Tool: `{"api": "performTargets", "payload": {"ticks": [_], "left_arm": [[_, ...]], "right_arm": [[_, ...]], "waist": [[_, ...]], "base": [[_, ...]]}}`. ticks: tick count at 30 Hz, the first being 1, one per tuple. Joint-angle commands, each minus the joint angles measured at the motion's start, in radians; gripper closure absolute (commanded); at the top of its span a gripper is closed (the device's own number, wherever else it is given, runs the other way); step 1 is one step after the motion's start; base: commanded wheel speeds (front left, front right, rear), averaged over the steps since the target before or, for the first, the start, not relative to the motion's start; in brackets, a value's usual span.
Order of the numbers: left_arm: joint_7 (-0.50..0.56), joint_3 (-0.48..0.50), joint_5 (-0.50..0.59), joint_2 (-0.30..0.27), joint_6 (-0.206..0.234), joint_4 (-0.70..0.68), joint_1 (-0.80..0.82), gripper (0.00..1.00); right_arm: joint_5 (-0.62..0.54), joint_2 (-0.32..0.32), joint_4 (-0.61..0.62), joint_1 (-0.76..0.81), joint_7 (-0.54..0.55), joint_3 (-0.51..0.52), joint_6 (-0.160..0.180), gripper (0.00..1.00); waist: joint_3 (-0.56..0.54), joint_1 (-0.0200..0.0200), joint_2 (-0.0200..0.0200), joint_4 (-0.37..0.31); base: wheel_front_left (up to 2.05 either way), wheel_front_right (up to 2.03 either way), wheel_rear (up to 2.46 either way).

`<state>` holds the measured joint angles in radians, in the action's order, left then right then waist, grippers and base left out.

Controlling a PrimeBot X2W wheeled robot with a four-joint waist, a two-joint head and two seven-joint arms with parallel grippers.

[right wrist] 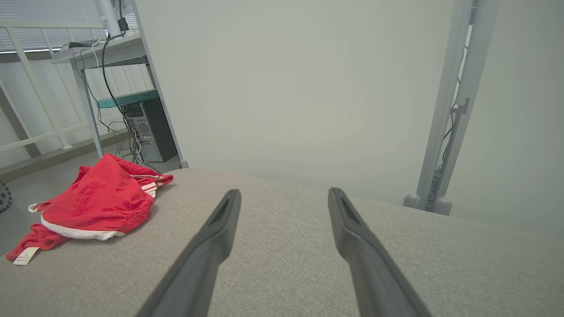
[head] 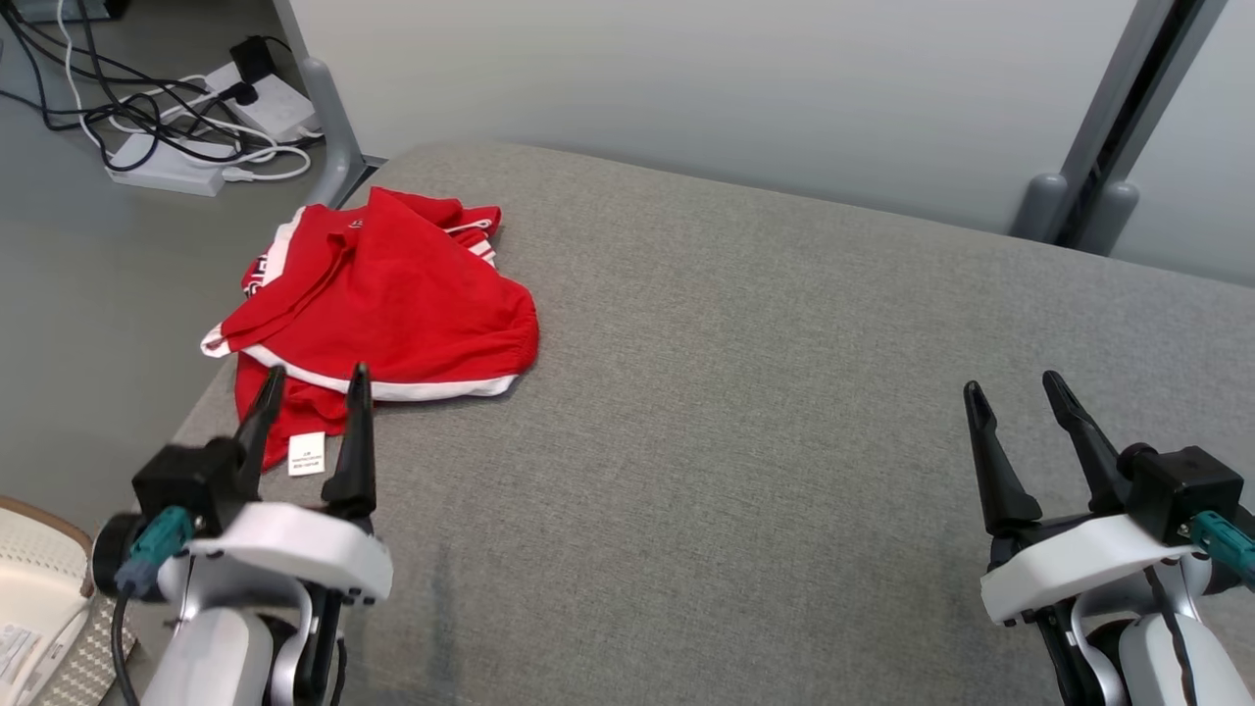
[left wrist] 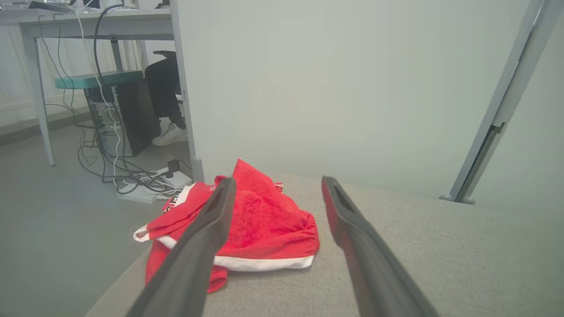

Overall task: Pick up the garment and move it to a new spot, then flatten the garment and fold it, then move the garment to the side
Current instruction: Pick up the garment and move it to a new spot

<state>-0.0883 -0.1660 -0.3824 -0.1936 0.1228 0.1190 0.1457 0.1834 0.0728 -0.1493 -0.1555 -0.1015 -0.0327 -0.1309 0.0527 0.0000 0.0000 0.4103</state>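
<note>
While left claw (head: 319,370), right claw (head: 1012,381) gape empty, garment (head: 392,294) overhangs left edge of cushion (head: 735,392)

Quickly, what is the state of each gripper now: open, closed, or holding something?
Left gripper: open, empty, close to the red garment.
Right gripper: open, empty, over the grey padded surface.

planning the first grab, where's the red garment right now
In the head view the red garment lies crumpled at the far left corner of the grey cushion, just beyond the left end effector.
</note>
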Motion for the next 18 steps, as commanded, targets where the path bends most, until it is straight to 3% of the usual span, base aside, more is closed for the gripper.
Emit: {"api": "performTargets", "payload": {"ticks": [1, 8, 18], "left_arm": [[0.011, -0.009, -0.002, -0.005, -0.013, -0.009, 0.048, 0.00], [0.094, -0.038, -0.031, -0.008, -0.060, 0.054, 0.167, 0.00], [0.174, -0.051, -0.086, -0.011, -0.123, 0.371, 0.307, 0.00]], "right_arm": [[0.002, 0.009, 0.003, -0.011, 0.005, -0.003, 0.000, 0.00], [-0.006, 0.017, 0.028, -0.041, 0.029, -0.024, 0.000, 0.00], [-0.022, 0.038, 0.058, -0.084, 0.048, -0.030, 0.000, 0.00]], "waist": [[0.011, 0.0000, 0.0000, -0.013], [0.093, 0.0000, 0.0000, -0.093], [0.227, 0.0000, 0.0000, -0.216]], "base": [[0.00, 0.00, 0.00], [0.00, 0.00, 0.00], [0.00, 0.00, 0.00]]}}
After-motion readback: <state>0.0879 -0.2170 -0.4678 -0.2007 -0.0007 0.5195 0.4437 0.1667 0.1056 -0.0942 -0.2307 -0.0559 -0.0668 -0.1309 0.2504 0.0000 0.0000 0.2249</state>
